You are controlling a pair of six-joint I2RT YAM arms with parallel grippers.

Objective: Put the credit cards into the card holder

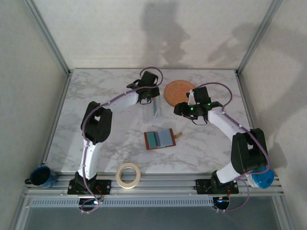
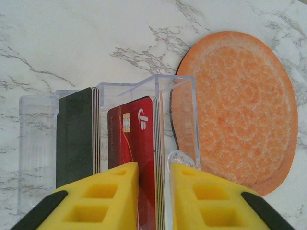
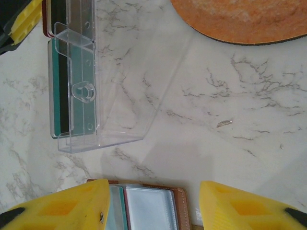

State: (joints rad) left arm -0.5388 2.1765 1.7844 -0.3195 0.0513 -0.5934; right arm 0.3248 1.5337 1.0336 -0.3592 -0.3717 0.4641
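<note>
The brown card holder (image 1: 159, 139) lies open at mid-table, with a teal card (image 3: 116, 206) and a pale blue-grey card (image 3: 148, 208) in its pockets. Beyond it sits a clear plastic box (image 1: 152, 111) with upright credit cards: a red stack (image 2: 136, 143) and a dark stack (image 2: 76, 139). My left gripper (image 2: 154, 167) reaches into the box, its yellow fingers just above the red stack. My right gripper (image 3: 154, 189) hovers open over the card holder's far edge (image 3: 180, 206), holding nothing.
A round orange mat (image 1: 178, 89) lies just right of the clear box, close to both grippers. A tape roll (image 1: 128, 175) sits at the near edge, a blue mug (image 1: 42, 176) at the near left corner, and a blue object (image 1: 263, 178) at the near right.
</note>
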